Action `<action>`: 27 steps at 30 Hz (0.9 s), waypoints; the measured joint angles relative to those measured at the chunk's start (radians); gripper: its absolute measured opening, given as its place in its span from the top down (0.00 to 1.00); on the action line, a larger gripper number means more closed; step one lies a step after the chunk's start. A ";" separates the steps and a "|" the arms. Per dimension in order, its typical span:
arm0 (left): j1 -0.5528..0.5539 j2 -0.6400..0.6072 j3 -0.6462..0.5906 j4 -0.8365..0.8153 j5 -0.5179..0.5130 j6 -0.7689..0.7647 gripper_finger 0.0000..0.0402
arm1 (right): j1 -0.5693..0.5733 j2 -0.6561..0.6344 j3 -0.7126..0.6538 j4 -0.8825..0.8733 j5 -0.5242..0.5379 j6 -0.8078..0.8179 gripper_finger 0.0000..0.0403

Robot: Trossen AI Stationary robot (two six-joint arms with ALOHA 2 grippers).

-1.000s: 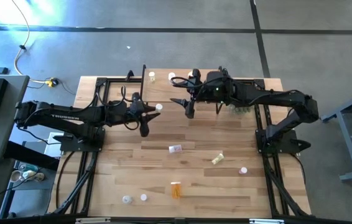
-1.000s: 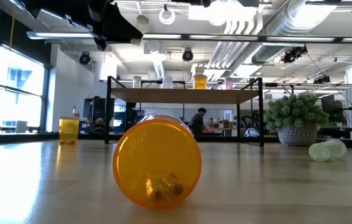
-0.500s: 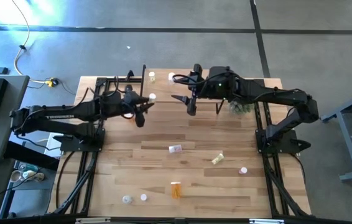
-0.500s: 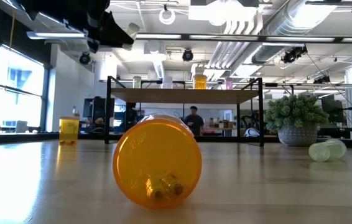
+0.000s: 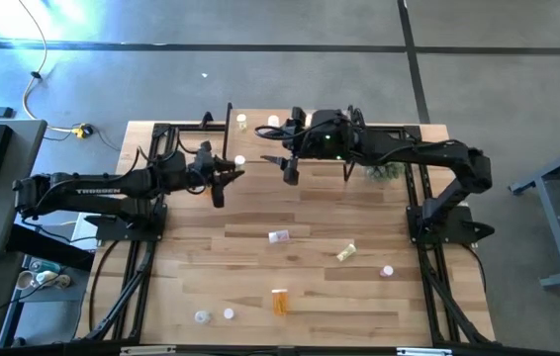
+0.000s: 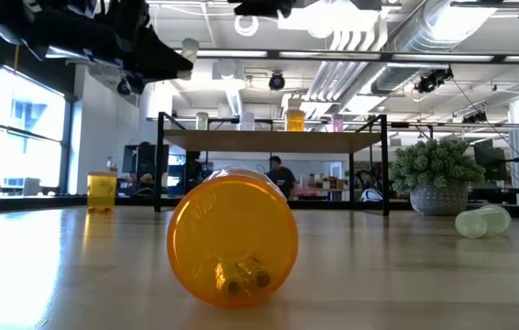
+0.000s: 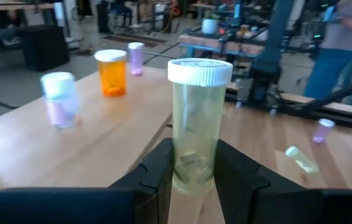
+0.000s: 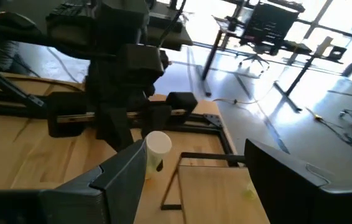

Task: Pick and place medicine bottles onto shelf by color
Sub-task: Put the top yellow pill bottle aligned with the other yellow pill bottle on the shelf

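The left end effector (image 7: 194,177) gripped a clear bottle (image 7: 196,118) upright, just beside the shelf (image 7: 101,134). It should have stayed vertical, landing clear of the orange bottle (image 7: 112,72). The right end effector (image 5: 290,170) hung released above the shelf.

floor (image 5: 260,59): grey concrete | windows (image 6: 21,128): bright, left | ceiling ducts (image 6: 406,37): exposed

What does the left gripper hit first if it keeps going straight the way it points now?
Probably the shelf: the left gripper, shut on a yellow-green bottle, points at its top, where the orange bottle stands. Depth is unclear.
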 joint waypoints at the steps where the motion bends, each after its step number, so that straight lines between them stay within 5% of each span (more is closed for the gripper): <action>1: 0.000 -0.003 -0.011 0.017 0.009 0.004 0.78 | -0.003 0.012 0.000 0.008 -0.022 0.002 0.35; 12: 0.000 -0.003 -0.105 0.137 0.025 0.045 0.78 | -0.010 0.142 0.000 0.153 -0.118 0.054 0.35; 27: -0.001 -0.004 -0.105 0.099 0.090 0.049 0.78 | -0.010 0.240 0.000 0.300 -0.195 0.184 0.35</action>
